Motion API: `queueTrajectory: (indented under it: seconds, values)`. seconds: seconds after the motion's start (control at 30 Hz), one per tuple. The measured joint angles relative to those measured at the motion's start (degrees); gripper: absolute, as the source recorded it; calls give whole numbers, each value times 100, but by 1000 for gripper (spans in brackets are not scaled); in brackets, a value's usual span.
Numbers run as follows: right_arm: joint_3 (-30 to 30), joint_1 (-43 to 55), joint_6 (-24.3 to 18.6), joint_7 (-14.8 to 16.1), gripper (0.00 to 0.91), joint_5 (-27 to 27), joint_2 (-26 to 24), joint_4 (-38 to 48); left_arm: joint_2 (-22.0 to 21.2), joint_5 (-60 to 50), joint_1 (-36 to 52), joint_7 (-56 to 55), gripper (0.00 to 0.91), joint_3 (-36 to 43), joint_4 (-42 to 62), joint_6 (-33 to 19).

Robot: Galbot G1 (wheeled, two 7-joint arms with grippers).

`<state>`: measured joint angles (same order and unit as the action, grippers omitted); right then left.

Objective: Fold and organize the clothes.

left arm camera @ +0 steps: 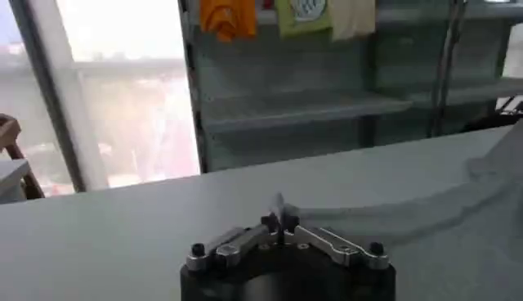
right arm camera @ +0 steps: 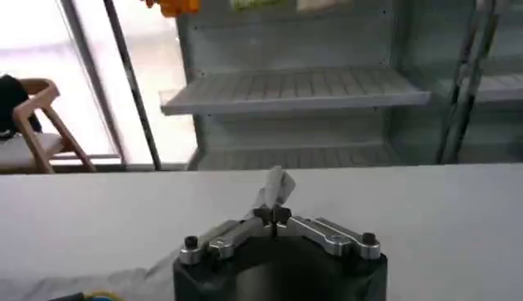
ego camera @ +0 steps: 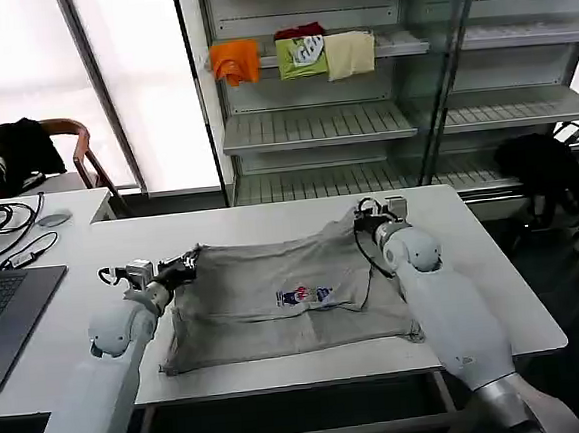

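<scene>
The light grey T-shirt (ego camera: 281, 295) lies spread in the middle of the white tabletop (ego camera: 496, 290), in the lower centre of the frame, its small multicoloured print facing up. The left pincer (ego camera: 186, 262) is at the shirt's left upper corner, and its fingers are pressed together on a fold of the cloth; in the left wrist view the fabric (left arm camera: 392, 217) runs away from the closed tips (left arm camera: 280, 221). The right pincer (ego camera: 362, 216) is at the shirt's right upper corner, also clamped on the cloth, and there a small peak of fabric (right arm camera: 276, 186) stands up between its tips (right arm camera: 273, 216).
</scene>
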<state>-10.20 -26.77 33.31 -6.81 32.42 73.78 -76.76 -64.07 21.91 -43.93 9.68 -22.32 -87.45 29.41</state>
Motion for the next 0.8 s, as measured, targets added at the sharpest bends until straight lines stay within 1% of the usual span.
queueTrajectory:
  seconds: [0.4, 0.8]
  values:
    - [-285, -775, -6, -98, 0, 90, -277, -1098, 63, -58, -449, 73, 20, -188, -472, -49]
    - [-691, -1760, -11, -248, 0, 134, -473, -2173, 108, -157, -1024, 99, 20, -367, -919, -80]
